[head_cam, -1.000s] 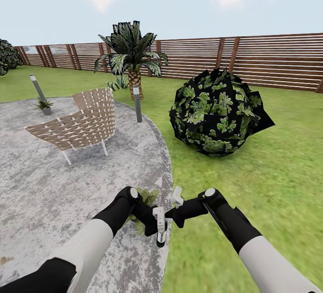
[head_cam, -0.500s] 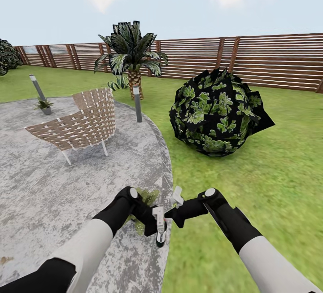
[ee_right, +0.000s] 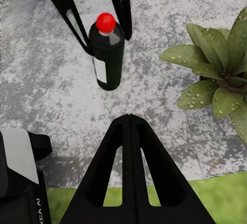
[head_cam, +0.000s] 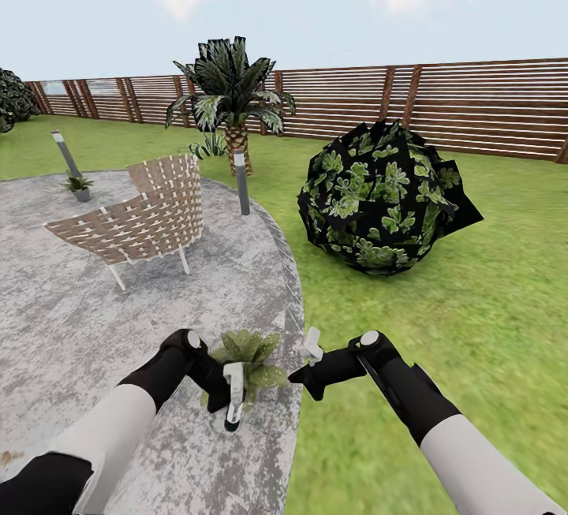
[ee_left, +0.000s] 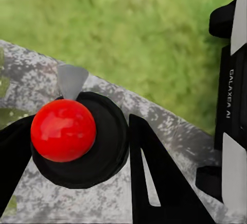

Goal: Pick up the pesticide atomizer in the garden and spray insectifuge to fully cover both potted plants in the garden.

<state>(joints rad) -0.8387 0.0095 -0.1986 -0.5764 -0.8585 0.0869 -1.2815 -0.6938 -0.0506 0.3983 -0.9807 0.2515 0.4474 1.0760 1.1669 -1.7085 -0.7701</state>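
Left claw grips the pesticide atomizer upright beside a potted plant.

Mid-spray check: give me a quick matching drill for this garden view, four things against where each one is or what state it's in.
Things:
1. dark spray bottle with red top
2. right gripper
3. light-green broad-leaved potted plant
4. woven lattice chair

Places or states:
A. shut, holding nothing
B. near the patio's edge, just beyond the left gripper
C. clamped in the left gripper
D. farther back on the grey paving

Pairs: 1-C, 2-A, 3-B, 4-D
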